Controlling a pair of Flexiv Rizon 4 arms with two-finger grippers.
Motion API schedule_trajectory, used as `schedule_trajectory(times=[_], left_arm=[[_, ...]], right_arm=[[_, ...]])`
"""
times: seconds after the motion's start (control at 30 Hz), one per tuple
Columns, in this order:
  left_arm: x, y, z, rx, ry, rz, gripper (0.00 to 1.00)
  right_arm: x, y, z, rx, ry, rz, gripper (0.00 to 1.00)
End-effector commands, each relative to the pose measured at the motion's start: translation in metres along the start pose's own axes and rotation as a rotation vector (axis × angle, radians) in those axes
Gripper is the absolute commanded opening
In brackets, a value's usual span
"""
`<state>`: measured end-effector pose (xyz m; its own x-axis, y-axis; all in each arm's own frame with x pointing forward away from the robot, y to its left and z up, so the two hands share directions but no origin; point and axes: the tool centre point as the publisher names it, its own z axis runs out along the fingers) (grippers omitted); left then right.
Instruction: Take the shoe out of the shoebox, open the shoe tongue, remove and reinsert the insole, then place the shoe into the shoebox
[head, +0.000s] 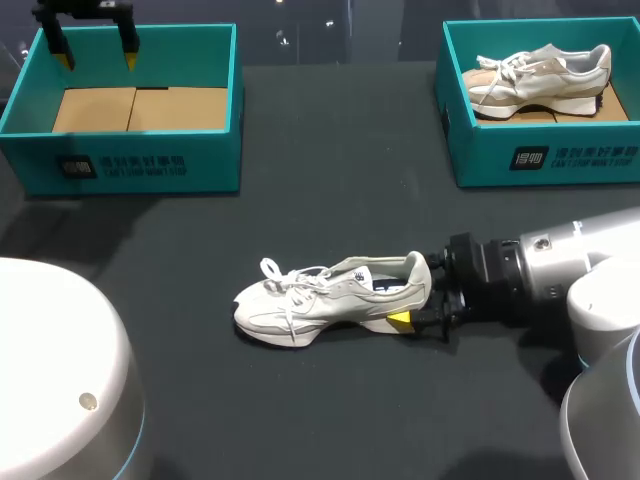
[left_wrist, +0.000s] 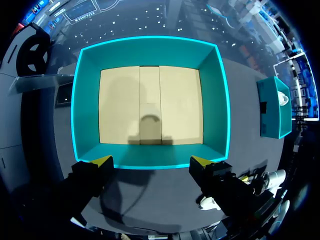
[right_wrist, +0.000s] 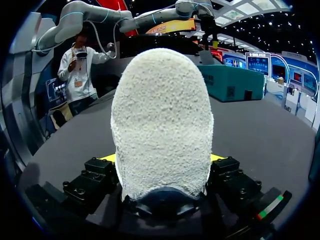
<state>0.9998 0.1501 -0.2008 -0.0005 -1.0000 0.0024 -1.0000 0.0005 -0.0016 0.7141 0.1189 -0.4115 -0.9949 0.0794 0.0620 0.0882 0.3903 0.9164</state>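
A pale grey sneaker (head: 330, 298) stands on its sole on the dark table, toe to the left. My right gripper (head: 412, 298) comes in from the right and is shut on its heel. In the right wrist view the fuzzy heel (right_wrist: 162, 125) fills the gap, and both yellow-tipped fingers (right_wrist: 107, 158) press its sides. My left gripper (head: 97, 55) hangs open above the back-left teal shoebox (head: 120, 165). In the left wrist view that gripper (left_wrist: 151, 162) holds nothing, and the shoebox (left_wrist: 150, 52) below shows only its cardboard floor.
A second teal shoebox (head: 560, 160) stands at the back right with another pale sneaker (head: 540, 75) inside; the left wrist view shows this box (left_wrist: 274, 112) off to the side. Bare dark tabletop (head: 330, 180) lies between the two boxes and around the sneaker.
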Motion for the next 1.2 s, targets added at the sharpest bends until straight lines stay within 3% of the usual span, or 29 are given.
schedule_trajectory(times=[0.03, 0.2, 0.4, 0.83, 1.0, 1.2], left_arm=[[0.000, 0.000, 0.000, -0.001, -0.001, 0.000, 1.00], [0.000, 0.000, 0.000, -0.001, -0.001, 0.000, 1.00], [0.053, 0.050, -0.009, -0.006, 0.050, -0.001, 1.00], [0.145, 0.136, -0.011, -0.070, 0.090, -0.003, 1.00], [0.179, 0.165, -0.007, -0.030, 0.055, 0.008, 1.00], [0.218, 0.189, 0.001, -0.069, 0.046, 0.046, 1.00]], right_arm=[[0.000, -0.001, -0.001, 0.002, -0.002, 0.000, 0.00], [0.000, -0.001, -0.001, 0.002, -0.002, 0.000, 0.00], [0.000, -0.001, -0.001, 0.002, -0.002, 0.000, 0.00], [0.000, -0.001, -0.001, 0.002, -0.002, 0.000, 0.00], [0.000, -0.001, -0.001, 0.002, -0.002, 0.000, 0.00], [0.000, -0.001, -0.001, 0.002, -0.002, 0.000, 0.00]])
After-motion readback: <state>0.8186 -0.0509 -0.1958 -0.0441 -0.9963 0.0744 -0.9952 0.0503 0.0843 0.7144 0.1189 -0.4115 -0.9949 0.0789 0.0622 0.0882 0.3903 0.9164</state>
